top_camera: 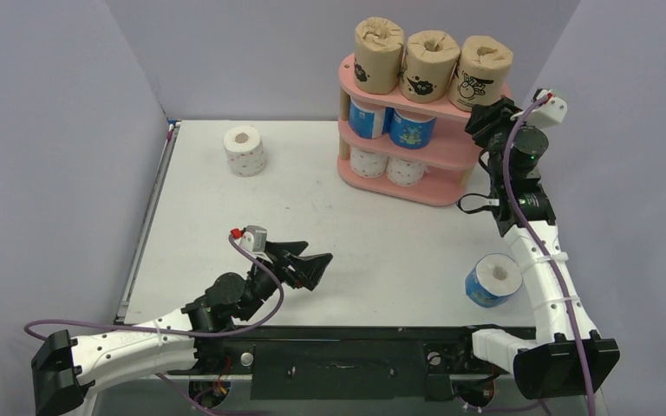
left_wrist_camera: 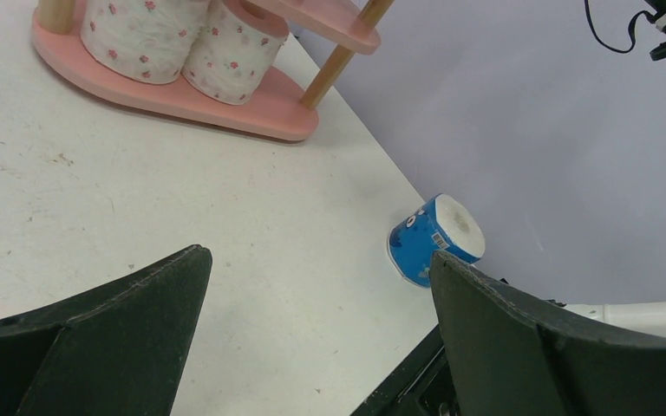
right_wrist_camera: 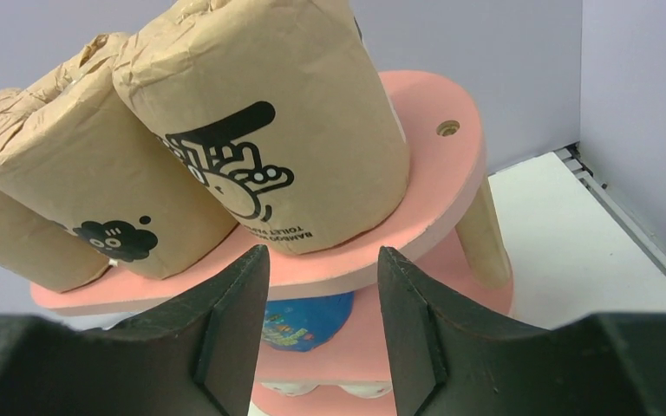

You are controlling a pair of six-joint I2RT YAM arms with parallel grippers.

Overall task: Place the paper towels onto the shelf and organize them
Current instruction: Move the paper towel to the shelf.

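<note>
1. I read bright, even, diffuse light across the table (top_camera: 355,234), falling from above the shelf (top_camera: 434,192).
2. Shadows are soft and short, and pool beneath the shelf boards and at its foot.
3. In the right wrist view the shelf is sharp. The right gripper's fingers (right_wrist_camera: 225,338) in front of it are dark, slightly soft and low in detail.
4. In the top view the walls (top_camera: 251,52) on either side of the shelf splay outward.

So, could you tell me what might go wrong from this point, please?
1. The right end effector hovers close beside the end brown roll on the top board of the shelf. A small nudge there could topple that roll off.
2. The loose blue roll lies near the right edge of the table, close to the right arm. A sweep of the arm might knock it away or off.
</note>
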